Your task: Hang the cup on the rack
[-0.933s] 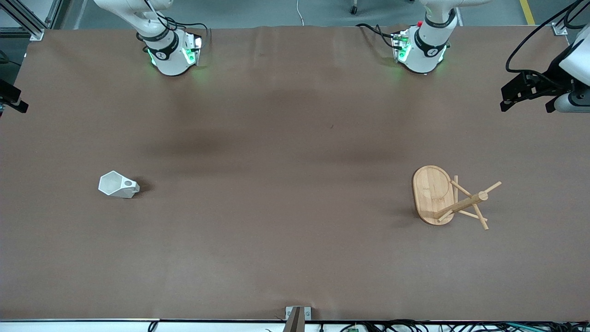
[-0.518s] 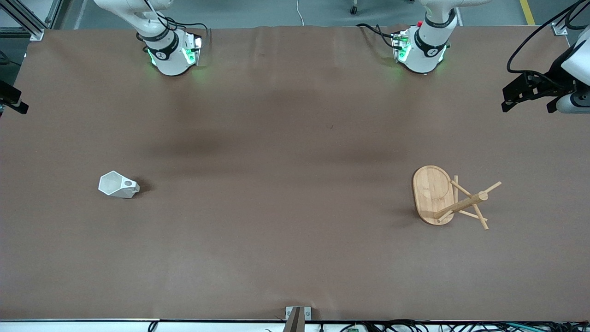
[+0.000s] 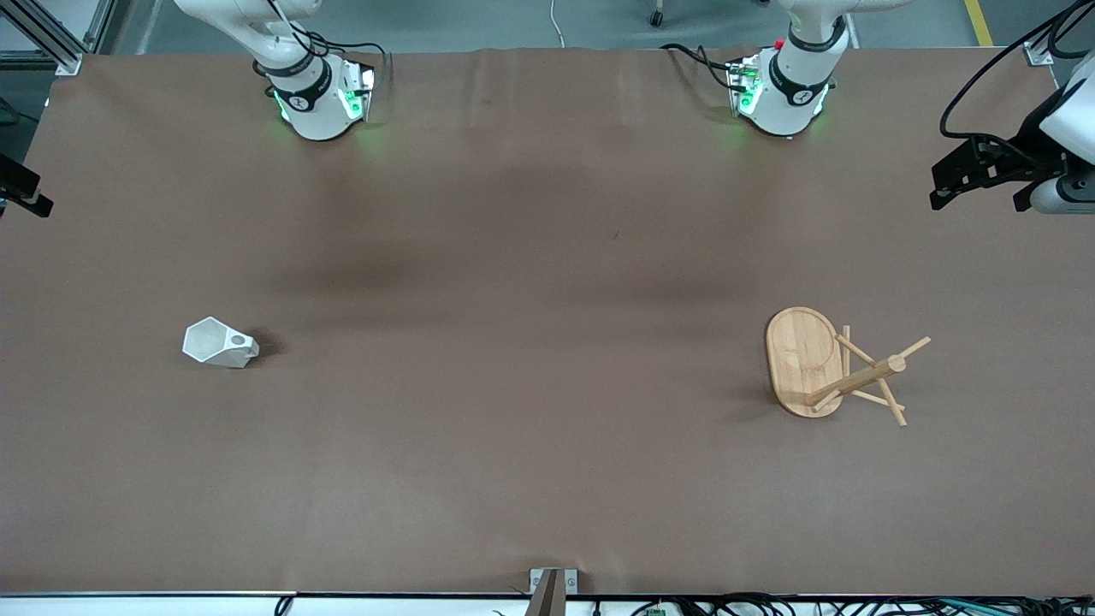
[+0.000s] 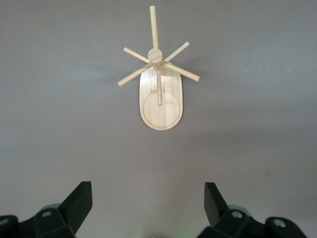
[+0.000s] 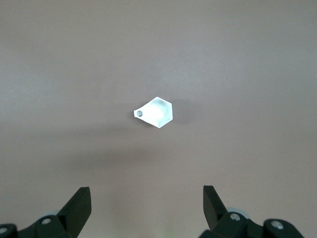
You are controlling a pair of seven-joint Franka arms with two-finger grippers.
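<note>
We see both hands spread wide and empty, barely shifted—left hand (image 4: 147,206) over the rack (image 3: 823,365), right hand (image 5: 147,207) over the cup (image 3: 219,343)—nothing grasped yet.

Left gripper (image 4: 147,198) cut off at the left wrist view's 6 o'clock edge, only fingertips (image 4: 79,198) showing; in front view its body runs off the 3 o'clock edge. Right gripper (image 5: 146,201) likewise cropped at 6 o'clock in the right wrist view. Cup (image 3: 219,343) inside too small to read.
</note>
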